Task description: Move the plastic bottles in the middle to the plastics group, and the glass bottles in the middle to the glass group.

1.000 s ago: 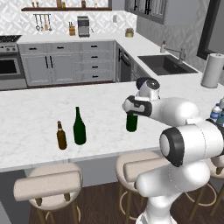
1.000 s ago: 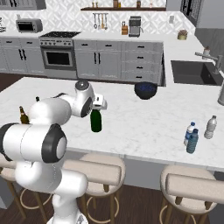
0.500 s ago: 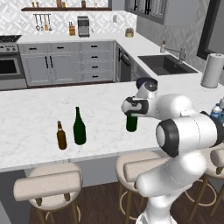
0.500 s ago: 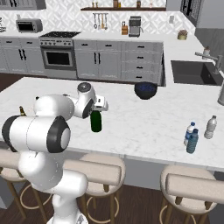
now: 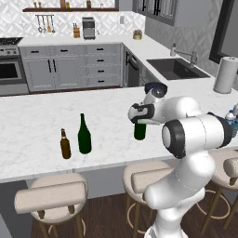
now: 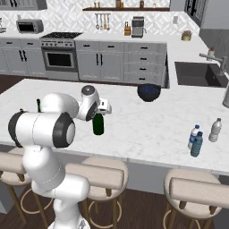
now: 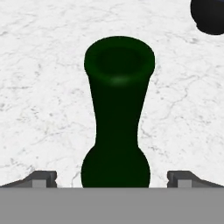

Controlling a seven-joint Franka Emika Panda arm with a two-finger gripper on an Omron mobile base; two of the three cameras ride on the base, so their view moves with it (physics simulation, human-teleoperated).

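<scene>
- On the white marble worktop (image 5: 37,125), a tall green glass wine bottle with a long slim neck (image 5: 140,130) is standing upright near the middle, directly under the robot's hand (image 5: 139,114).
- From the hand view, the hand (image 7: 112,177) is looking straight down over the green bottle (image 7: 117,118), with the round mouth facing up and the neck sitting between the two dark fingertips (image 7: 41,177).
- Both fingertips are standing wide apart, clear of the neck on either side, so the hand is spread open and gripping nothing.
- In the right base view, the same green bottle (image 6: 98,124) is showing its lower body below the hand (image 6: 102,108), while the neck is hidden behind it.
- Toward the left of the worktop in the left base view, a tall, very dark green wine bottle (image 5: 84,135) and a short brown beer bottle (image 5: 65,144) are standing just beside each other, well apart from the bottle under the hand.
- Toward the right end of the worktop (image 6: 147,129) in the right base view, a bluish-teal translucent water bottle (image 6: 196,144) is standing against a clear water bottle with a blue label (image 6: 192,136), and a pale translucent plastic bottle (image 6: 215,130) is standing near them.
- Behind the arm, a dark round bowl (image 6: 149,92) is resting on the worktop.
- At the far right in the left base view, a white paper-towel roll (image 5: 225,75) is standing upright beside the sink (image 5: 176,69).
</scene>
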